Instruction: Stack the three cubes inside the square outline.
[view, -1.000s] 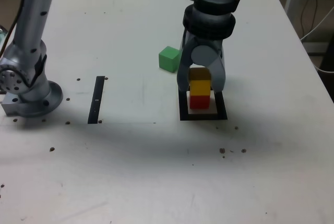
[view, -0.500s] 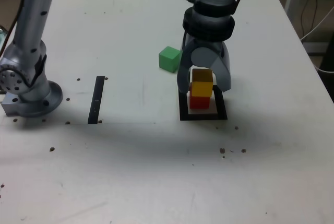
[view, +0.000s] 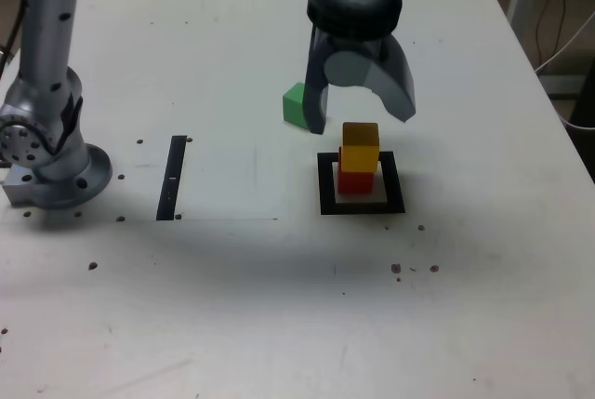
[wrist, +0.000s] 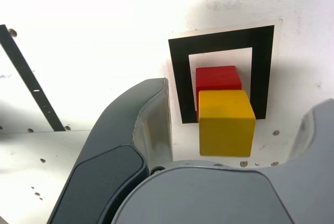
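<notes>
White table (view: pixel 232 306): yellow cube (view: pixel 360 146) sits on red cube (view: pixel 355 179) inside square outline (view: pixel 325 185); my end effector (view: pixel 361 118) gapes empty, green cube (view: pixel 294 104) next.

The arm's silver-grey metal column (view: pixel 51 18) is a smooth tube dotted with small dark screw holes. It meets a rounded silver base joint (view: pixel 42 152) with a round end cap ringed by screws and a black seam band. The hand (view: pixel 361 115) has two broad, curved dark-grey fingers (wrist: pixel 130 151) with paler grey inner faces, under a black ribbed collar (view: pixel 355 8).
</notes>
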